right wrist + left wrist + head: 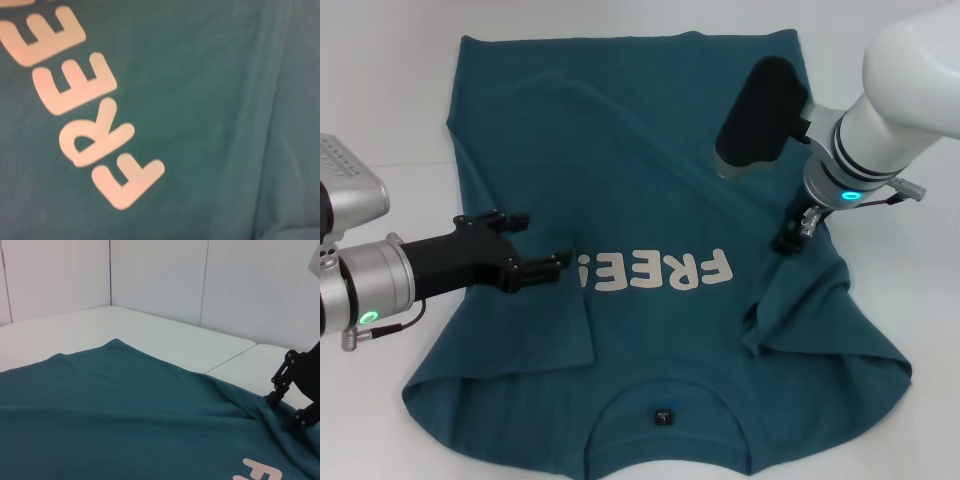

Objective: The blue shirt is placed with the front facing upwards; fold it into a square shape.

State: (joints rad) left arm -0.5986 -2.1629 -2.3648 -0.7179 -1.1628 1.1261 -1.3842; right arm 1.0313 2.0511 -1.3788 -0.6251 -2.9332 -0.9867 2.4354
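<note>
White table (390, 110) is covered by the blue shirt (640, 170), soft and limp; folded edges are best pinched. Left gripper (542, 262) jaws apart; right gripper (798, 232) jaws unclear.

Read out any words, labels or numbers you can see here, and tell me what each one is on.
"FREE": white block letters on the chest of the blue shirt, seen upside down from the head view; the left gripper sits by one end of the word.
Neck label: small dark tag inside the collar, with a pale mark too small to read.
No text readable on the right gripper or either arm.
</note>
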